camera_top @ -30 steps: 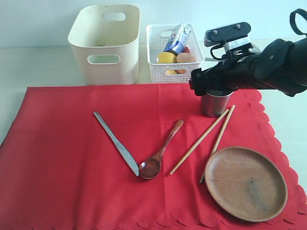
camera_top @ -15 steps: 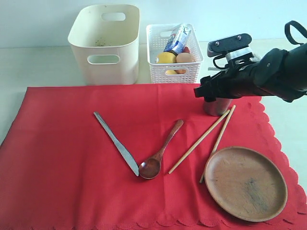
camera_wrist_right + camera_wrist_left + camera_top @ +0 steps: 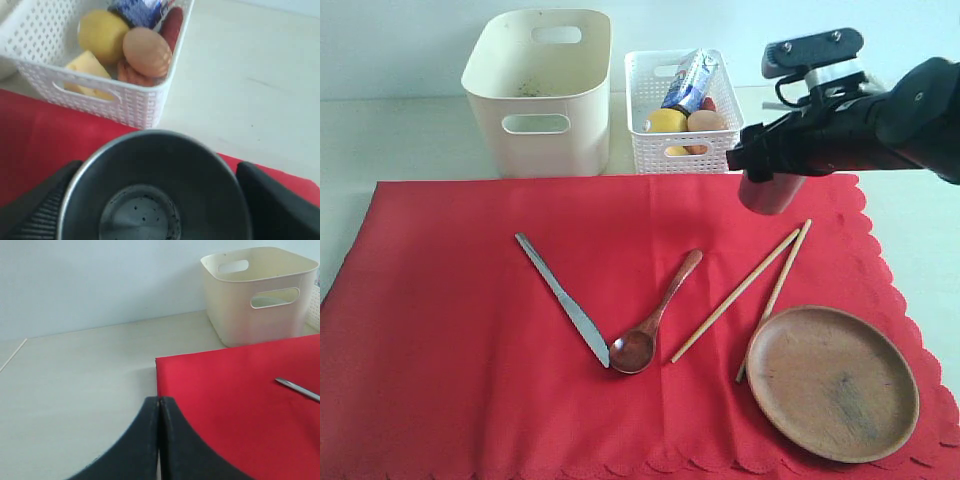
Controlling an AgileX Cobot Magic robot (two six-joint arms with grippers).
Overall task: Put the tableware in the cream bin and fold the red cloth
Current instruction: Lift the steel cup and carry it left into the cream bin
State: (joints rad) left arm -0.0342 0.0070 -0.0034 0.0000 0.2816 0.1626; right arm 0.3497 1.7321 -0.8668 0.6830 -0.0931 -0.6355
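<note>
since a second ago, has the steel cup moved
Yes, upward: the steel cup now hangs clear above the chopsticks, held by the right gripper.

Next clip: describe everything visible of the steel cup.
The steel cup is a small, dull-grey metal tumbler, empty inside with a ringed base. It is roughly upright, open end up, clamped on opposite sides by the jaws of the right gripper, seemingly raised above the far edge of the red cloth.

lab setup: tabletop largely covered by a red cloth, blank wall (image 3: 75, 280)
</note>
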